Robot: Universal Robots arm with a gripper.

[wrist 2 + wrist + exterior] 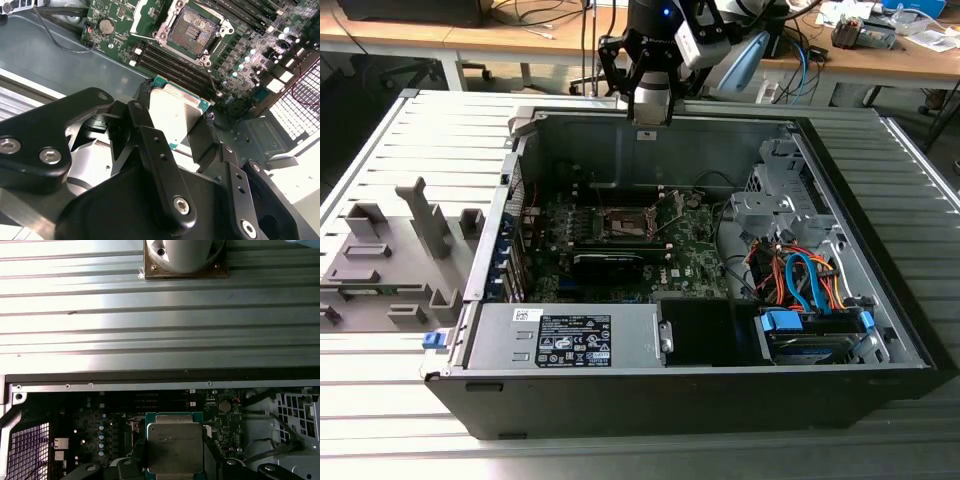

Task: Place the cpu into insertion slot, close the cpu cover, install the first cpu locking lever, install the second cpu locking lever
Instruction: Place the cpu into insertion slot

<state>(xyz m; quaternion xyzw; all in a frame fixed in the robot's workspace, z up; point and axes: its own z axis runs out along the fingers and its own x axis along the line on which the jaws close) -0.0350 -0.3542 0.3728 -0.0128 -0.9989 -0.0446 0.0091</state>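
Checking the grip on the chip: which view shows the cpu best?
The first wrist view: the cpu faces the camera squarely. The second wrist view shows it slanted, partly behind the tool.

Wooden desks (910,62) along back, cables (545,12) strewn on top; ribbed grey metal worktable (410,130).
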